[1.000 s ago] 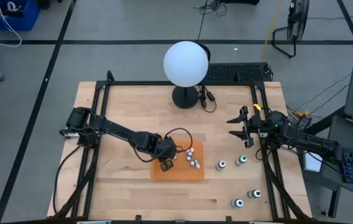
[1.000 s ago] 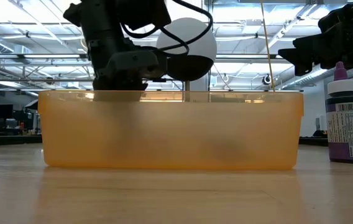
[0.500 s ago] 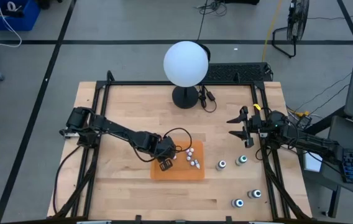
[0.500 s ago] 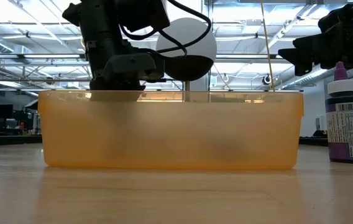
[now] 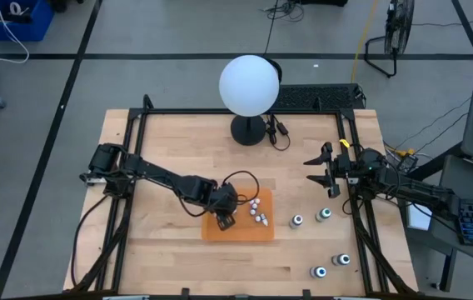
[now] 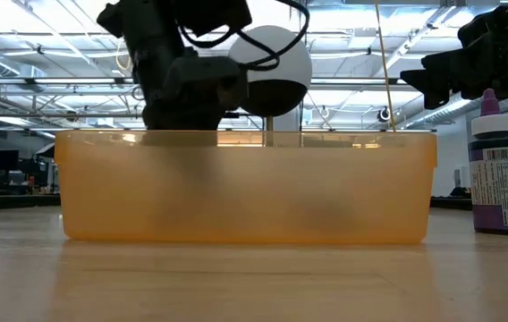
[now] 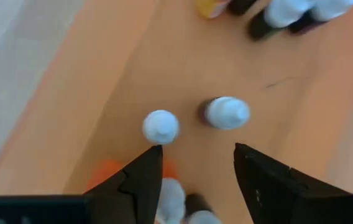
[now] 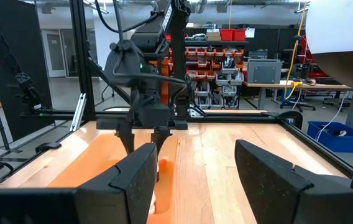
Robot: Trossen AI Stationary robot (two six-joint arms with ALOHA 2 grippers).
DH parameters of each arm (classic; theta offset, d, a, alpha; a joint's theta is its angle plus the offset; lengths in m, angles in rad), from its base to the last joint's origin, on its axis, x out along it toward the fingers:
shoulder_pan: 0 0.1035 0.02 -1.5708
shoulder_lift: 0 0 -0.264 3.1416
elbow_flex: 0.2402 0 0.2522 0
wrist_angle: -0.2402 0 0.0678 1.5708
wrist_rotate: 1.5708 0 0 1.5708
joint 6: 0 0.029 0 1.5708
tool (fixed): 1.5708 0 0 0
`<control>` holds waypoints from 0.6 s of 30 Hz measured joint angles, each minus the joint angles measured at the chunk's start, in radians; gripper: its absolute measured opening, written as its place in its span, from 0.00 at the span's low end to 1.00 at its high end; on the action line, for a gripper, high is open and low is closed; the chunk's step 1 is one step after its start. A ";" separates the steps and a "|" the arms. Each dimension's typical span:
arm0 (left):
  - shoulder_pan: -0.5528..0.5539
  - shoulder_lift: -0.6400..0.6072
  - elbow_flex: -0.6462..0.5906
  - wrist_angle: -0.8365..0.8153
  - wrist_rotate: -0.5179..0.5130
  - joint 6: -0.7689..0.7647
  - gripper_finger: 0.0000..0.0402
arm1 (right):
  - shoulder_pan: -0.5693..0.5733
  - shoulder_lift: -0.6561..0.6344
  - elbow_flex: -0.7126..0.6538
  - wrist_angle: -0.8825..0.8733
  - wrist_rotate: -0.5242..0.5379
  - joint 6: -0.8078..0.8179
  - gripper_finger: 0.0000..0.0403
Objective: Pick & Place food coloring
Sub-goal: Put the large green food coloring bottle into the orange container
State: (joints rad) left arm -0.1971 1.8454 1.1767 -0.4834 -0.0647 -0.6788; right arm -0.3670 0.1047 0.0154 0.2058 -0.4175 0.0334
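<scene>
High view: the translucent orange shallow plastic tray (image 5: 238,230) is seen at the table's middle, with tiny white-capped food coloring bottles (image 5: 257,215) lying inside it.
Other bottles: four dark bottles with white-ringed tops (image 5: 297,221) stand on the wood, near the right arm.
Left gripper (image 7: 192,168): it is held over the tray, its fingers spread and nothing between them.
Right gripper (image 5: 323,174): it is parked well apart, fingers spread, empty.
Handling: the bottles are judged light, stiff and smooth, easily tipped or rolled.
Hold: the body below the cap is best pinched.
</scene>
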 joint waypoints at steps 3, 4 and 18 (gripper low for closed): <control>0.008 0.000 0.029 0.003 0.048 0.001 0.50 | 0.000 0.000 0.000 0.000 0.000 0.000 0.51; 0.011 0.000 0.041 0.001 0.062 0.004 0.50 | 0.000 0.000 0.000 0.000 0.000 0.000 0.51; -0.059 -0.281 0.102 -0.064 -0.300 0.297 0.46 | 0.000 0.001 0.000 0.001 0.000 0.000 0.51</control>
State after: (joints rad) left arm -0.2558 1.5641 1.2785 -0.5472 -0.3651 -0.3816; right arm -0.3668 0.1055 0.0151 0.2072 -0.4175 0.0334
